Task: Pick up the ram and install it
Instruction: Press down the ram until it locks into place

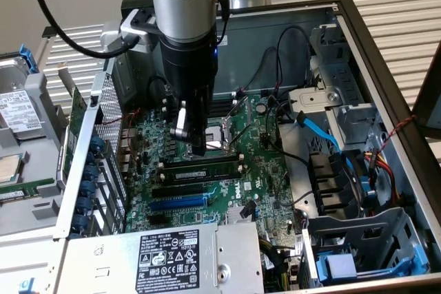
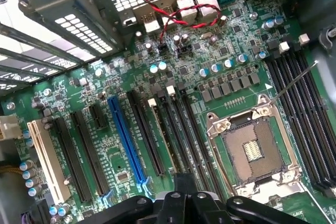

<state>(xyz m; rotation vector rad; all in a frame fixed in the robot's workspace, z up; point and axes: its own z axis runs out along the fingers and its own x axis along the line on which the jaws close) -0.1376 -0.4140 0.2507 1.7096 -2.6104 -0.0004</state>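
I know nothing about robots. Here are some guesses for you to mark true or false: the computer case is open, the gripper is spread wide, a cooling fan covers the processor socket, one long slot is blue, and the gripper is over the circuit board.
1. The computer case is open, showing the green circuit board. True.
2. The gripper is spread wide. False: it is shut.
3. A cooling fan covers the processor socket. False: the socket is bare inside its metal frame.
4. One long slot is blue. True.
5. The gripper is over the circuit board. True: it hangs beside the socket.
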